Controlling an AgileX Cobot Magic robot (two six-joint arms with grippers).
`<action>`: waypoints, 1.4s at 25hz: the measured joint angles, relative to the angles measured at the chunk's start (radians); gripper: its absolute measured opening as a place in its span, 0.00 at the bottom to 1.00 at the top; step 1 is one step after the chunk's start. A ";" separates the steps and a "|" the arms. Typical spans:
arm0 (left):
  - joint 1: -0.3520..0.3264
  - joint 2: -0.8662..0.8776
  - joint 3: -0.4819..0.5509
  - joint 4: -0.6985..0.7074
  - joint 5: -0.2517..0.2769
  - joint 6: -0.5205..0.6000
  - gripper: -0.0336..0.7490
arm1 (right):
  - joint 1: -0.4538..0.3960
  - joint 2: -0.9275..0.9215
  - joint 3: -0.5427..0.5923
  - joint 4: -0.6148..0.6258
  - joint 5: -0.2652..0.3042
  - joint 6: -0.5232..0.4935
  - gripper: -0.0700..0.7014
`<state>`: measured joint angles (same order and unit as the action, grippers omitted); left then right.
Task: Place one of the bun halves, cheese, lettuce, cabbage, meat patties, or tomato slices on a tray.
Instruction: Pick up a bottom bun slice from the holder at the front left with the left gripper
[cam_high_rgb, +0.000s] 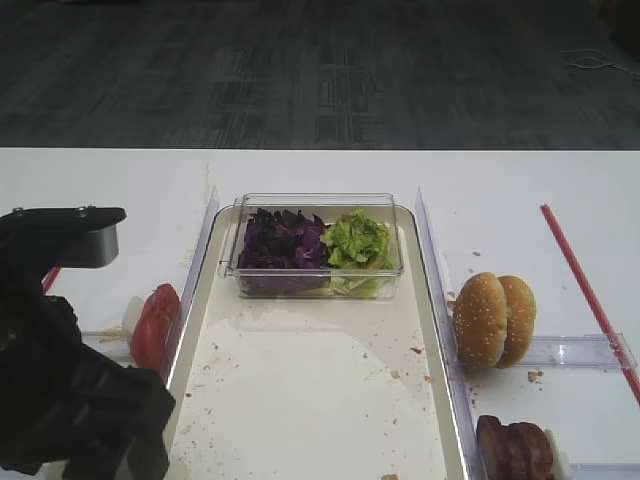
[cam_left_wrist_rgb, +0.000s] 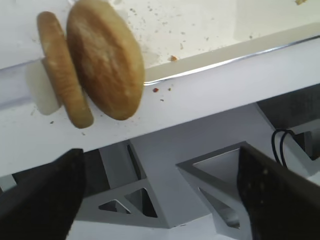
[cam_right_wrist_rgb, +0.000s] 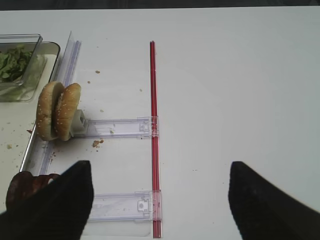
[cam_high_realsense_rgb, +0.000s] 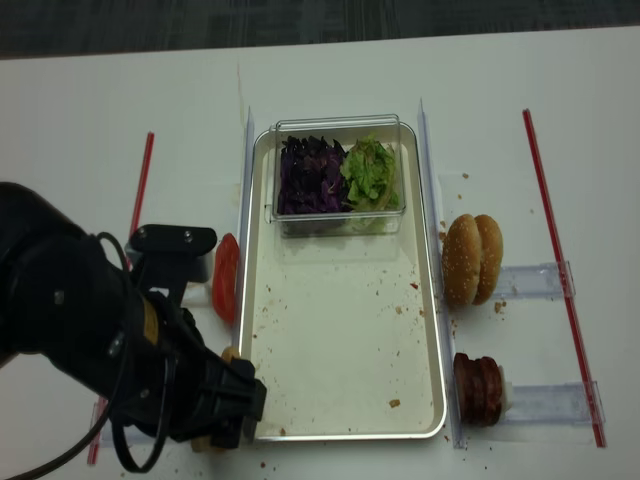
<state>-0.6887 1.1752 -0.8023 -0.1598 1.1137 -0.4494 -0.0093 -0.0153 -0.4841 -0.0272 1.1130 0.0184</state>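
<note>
Bun halves: two smooth golden-brown halves standing on edge, side by side and touching, on the white surface just outside the tray's left rim at its near corner (seen clearly only in the left wrist view; the overhead view shows just a sliver beneath the left arm).
Left end effector: fingers standing wide apart, nothing between them, poised over the bun halves without touching.
Left red strip: lying on the surface, well left of the tray.
Tomato slices: glossy red, upright on edge, just beside the tray's left rim, about halfway along.
Tray: long cream-white rectangle with silvery rim, crumb-speckled, its near part bare of food.
Clear box: sitting at the far end of the tray.
Cabbage: dark purple shreds, left half of the clear box.
Lettuce: bright green crinkly pieces, right half of the same box, touching the cabbage.
Sesame buns: two seeded halves on edge, right of the tray, at the end of a clear holder.
Meat patties: dark reddish-brown discs on edge, right of the tray, nearer than the sesame buns.
Right red strip: far right, crossing the holders' outer ends.
Right end effector: fingers spread wide, empty, above bare surface.
</note>
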 joint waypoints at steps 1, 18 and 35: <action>-0.022 0.000 -0.002 0.000 -0.002 -0.017 0.81 | 0.000 0.000 0.000 0.000 0.000 0.000 0.85; -0.088 0.125 -0.008 0.023 -0.100 -0.071 0.81 | 0.000 0.000 0.000 0.000 0.000 0.000 0.85; -0.018 0.127 -0.008 0.024 -0.156 -0.013 0.67 | 0.000 0.000 0.000 0.000 0.000 0.000 0.85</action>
<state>-0.7062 1.3024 -0.8105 -0.1355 0.9574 -0.4625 -0.0093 -0.0153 -0.4841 -0.0272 1.1130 0.0184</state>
